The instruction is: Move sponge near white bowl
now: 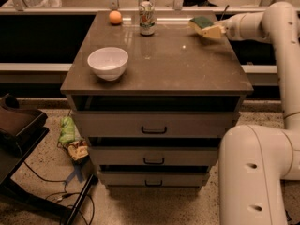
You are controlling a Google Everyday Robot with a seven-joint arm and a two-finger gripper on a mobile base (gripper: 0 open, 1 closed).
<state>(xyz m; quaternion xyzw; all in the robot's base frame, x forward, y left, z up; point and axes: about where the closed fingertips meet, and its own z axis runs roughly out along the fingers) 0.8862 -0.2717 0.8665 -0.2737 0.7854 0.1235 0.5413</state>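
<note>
Yellow-green sponge (201, 22) far right of white bowl (108, 63) | claw (213, 31) at sponge, grip cannot be told | carry low over worktop (178, 64), release just beside white bowl

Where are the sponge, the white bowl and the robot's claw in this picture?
sponge (201, 22), camera view, on its green top.
white bowl (108, 63), camera view, on its inner wall.
claw (210, 31), camera view, on its tip, by the sponge at the tabletop's (178, 64) far right corner.

Lab-like room: drawer cabinet (187, 125), floor cables (55, 197); pincer (208, 30) over cabinet's far-right corner.
</note>
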